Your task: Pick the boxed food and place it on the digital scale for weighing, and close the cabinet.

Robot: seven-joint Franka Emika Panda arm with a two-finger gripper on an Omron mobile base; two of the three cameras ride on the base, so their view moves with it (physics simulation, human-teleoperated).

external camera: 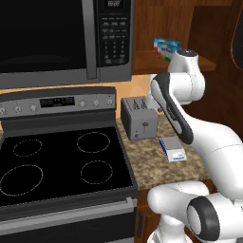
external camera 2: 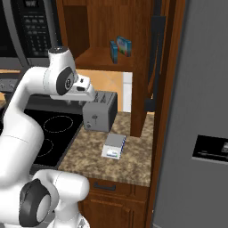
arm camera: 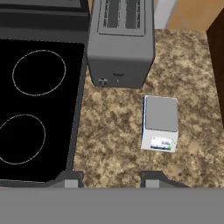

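Note:
The boxed food [external camera: 166, 48] [external camera 2: 121, 49], a small blue carton with a white label, stands on the bottom shelf of the open cabinet [external camera: 142, 60] [external camera 2: 95, 26]. The cabinet door [external camera 2: 142, 89] is swung out toward the camera, and its dark bar handle [external camera 2: 156, 49] shows. On the speckled counter, in front of the toaster, lies the digital scale [external camera: 172, 148] [external camera 2: 114, 145] [arm camera: 160, 122] with nothing on its plate. My gripper [arm camera: 109, 179] hangs high above the counter and looks down. It is open and empty, left of and nearer than the scale.
A grey toaster [external camera: 138, 118] [external camera 2: 100, 111] [arm camera: 120, 43] stands behind the scale. The black stove top [external camera: 57, 161] [arm camera: 35, 100] lies to the left under the microwave [external camera: 57, 33]. A grey fridge [external camera 2: 200, 111] closes the counter's right end.

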